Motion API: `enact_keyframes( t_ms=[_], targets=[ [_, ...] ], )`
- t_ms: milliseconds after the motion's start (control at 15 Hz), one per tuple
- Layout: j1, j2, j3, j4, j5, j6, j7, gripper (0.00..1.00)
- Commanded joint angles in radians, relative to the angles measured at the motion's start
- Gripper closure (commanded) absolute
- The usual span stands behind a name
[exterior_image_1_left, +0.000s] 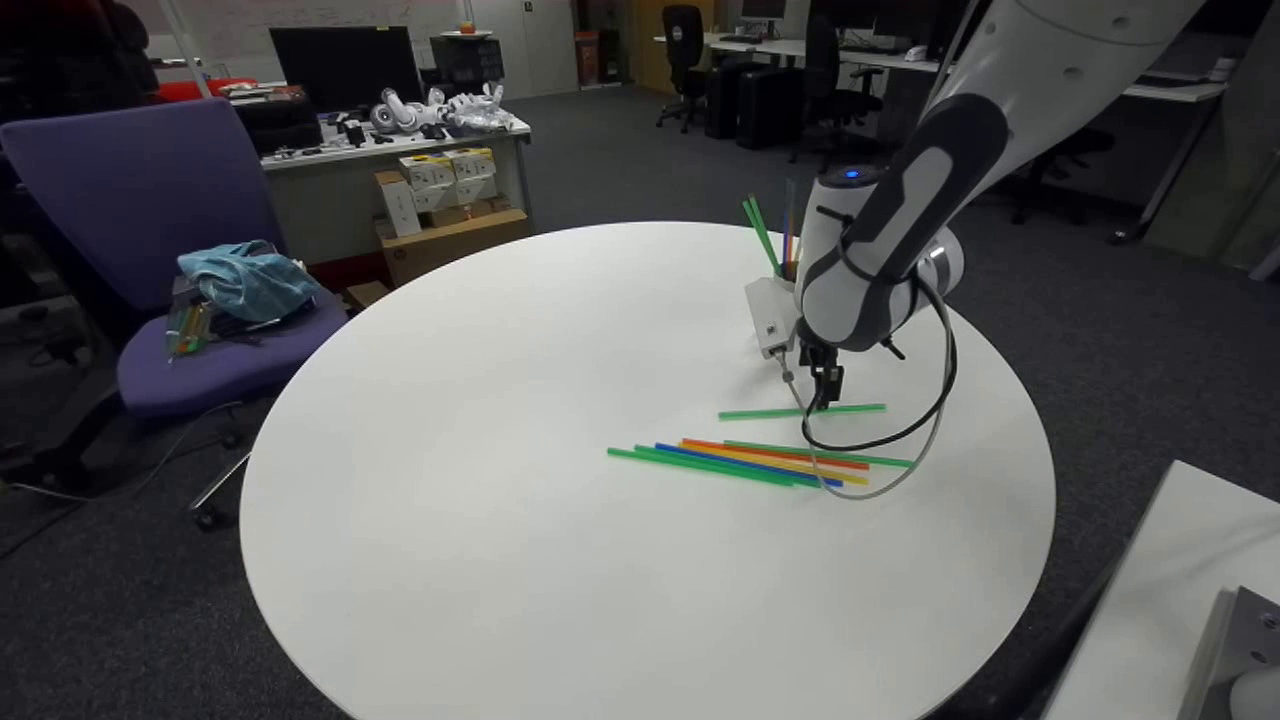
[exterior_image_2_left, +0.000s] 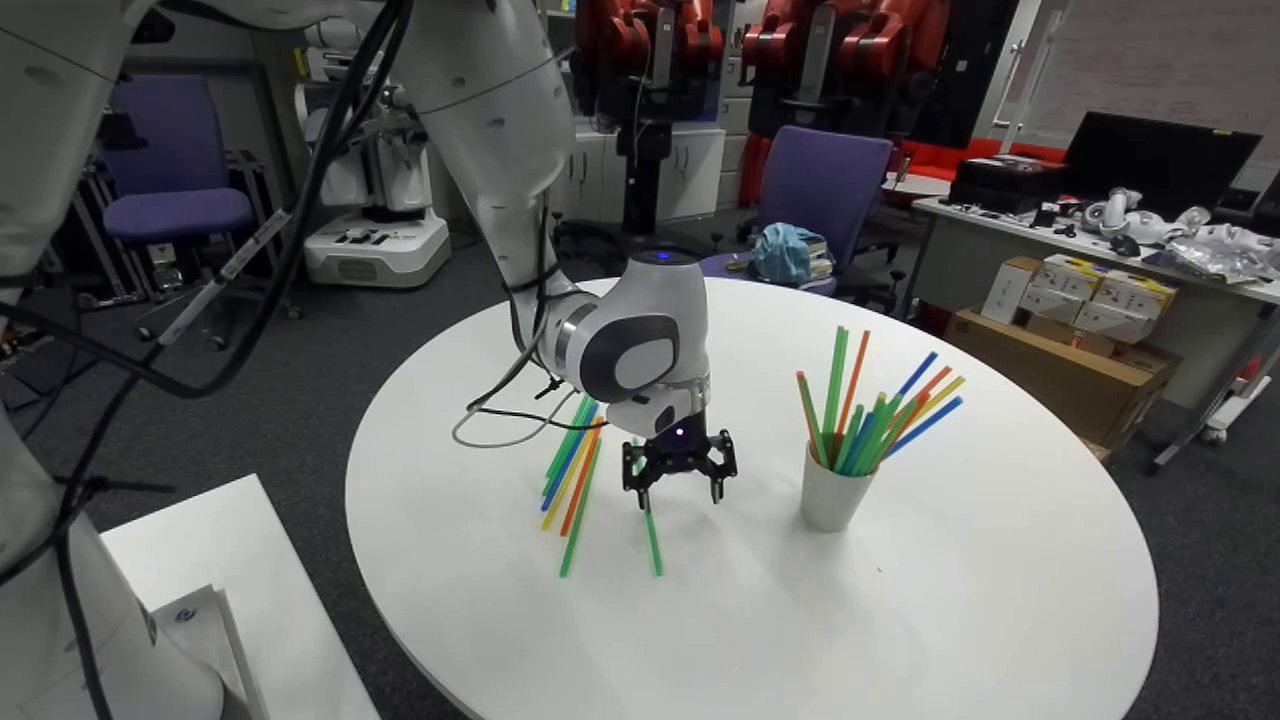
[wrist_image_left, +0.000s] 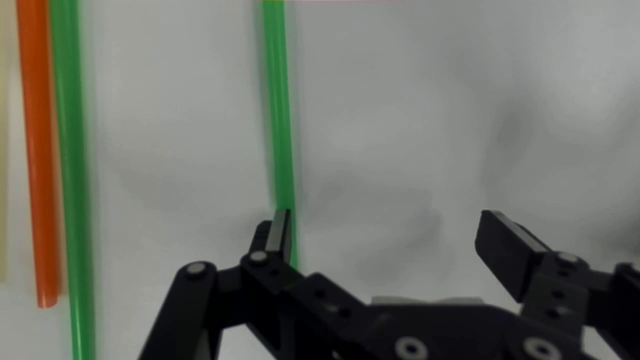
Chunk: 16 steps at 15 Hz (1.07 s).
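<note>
Wrist view: a black, two-fingered pincer (wrist_image_left: 385, 215) stands spread wide, gripping nothing, the finger (wrist_image_left: 279, 232) on the left overlapping a slim, straight, glossy green plastic straw (wrist_image_left: 279, 100) that lies flat on a round white tabletop (wrist_image_left: 175, 125). From where I stand, I cannot tell whether finger and straw touch. Farther left in the same view, a smooth orange plastic straw (wrist_image_left: 41, 160) lies close beside a second green straw (wrist_image_left: 74, 175), both running nearly parallel to the first. In an exterior view, a loose bundle of straws (exterior_image_1_left: 750, 465), green, blue, yellow and orange, lies just to the near side of the lone green one, all pointing roughly the same way. In an exterior view, a tapered white cup (exterior_image_2_left: 835, 500) stands upright to the right of the pincer, apart from it and bristling with upright and leaning straws (exterior_image_2_left: 835, 395) in green, orange, blue and yellow. A jointed white-and-grey robot arm (exterior_image_2_left: 500, 110) reaches over the tabletop and bends down to the pincer. In both exterior views, a purple upholstered office chair (exterior_image_1_left: 130, 190) with a crumpled light-blue cloth (exterior_image_1_left: 245, 283) on its seat stands in the background, along with a black flat-screen monitor (exterior_image_1_left: 347, 68) and small white-and-yellow boxes (exterior_image_1_left: 475, 188) stacked above a larger brown cardboard box (exterior_image_1_left: 455, 245).
</note>
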Motion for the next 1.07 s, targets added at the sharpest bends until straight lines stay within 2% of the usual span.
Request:
enact_keyframes(
  t_ms=[0,600,1000],
  targets=[
    [-0.008,-0.017,0.001,-0.036,0.048,0.023,-0.064,0.0],
    [-0.024,-0.04,0.078,-0.044,0.145,-0.05,-0.139,0.0],
    [0.025,-0.033,0.008,-0.045,0.15,0.022,-0.088,0.0]
  ],
)
